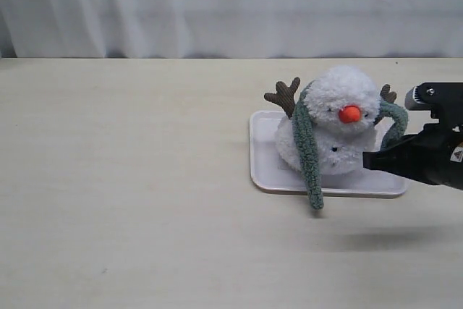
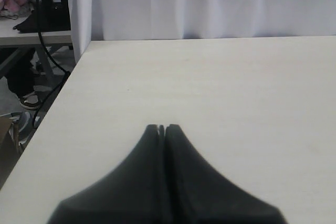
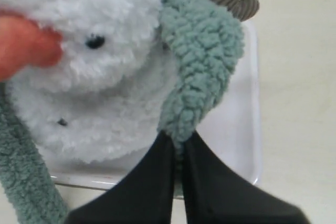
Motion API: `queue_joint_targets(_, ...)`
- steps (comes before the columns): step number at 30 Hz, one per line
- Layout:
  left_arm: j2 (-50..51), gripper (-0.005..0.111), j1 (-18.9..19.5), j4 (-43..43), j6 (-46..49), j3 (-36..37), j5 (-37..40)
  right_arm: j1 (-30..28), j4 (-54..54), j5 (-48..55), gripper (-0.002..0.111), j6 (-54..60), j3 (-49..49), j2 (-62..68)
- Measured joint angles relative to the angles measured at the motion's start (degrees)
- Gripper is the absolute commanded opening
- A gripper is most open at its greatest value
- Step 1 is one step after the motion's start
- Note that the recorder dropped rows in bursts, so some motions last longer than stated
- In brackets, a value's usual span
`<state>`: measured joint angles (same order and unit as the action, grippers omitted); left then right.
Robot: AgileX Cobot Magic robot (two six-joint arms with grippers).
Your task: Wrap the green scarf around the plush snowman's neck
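The right wrist view shows the right jaws, lower centre, clenched on the green scarf beside the plush snowman. The left jaws, pressed together above the table, appear only in theirs.

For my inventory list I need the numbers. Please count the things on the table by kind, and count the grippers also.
Snowman: 1
Scarf: 1
Tray: 1
Grippers: 2 (left gripper, right gripper)
Total: 5
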<state>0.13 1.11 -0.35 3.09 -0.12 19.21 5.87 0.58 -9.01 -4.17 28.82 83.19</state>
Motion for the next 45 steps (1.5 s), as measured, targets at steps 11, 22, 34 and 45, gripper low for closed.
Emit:
queue_joint_targets(11, 0.00, 0.000, 0.00, 0.00, 0.00, 0.00, 0.00, 0.00, -0.90, 9.65, 0.004, -5.30, -0.02, -7.76)
queue_joint_targets(22, 0.00, 0.000, 0.00, 0.00, 0.00, 0.00, 0.00, 2.38, -3.97, 16.98, 0.004, -5.36, -0.02, -5.40)
queue_joint_targets(34, 0.00, 0.000, 0.00, 0.00, 0.00, 0.00, 0.00, 9.54, -4.09, 12.86, 0.005, -2.58, -0.02, 5.54)
queue_joint_targets(45, 0.00, 0.000, 0.00, 0.00, 0.00, 0.00, 0.00, 9.54, -4.09, 22.18, 0.054, 1.57, 6.35, 7.59)
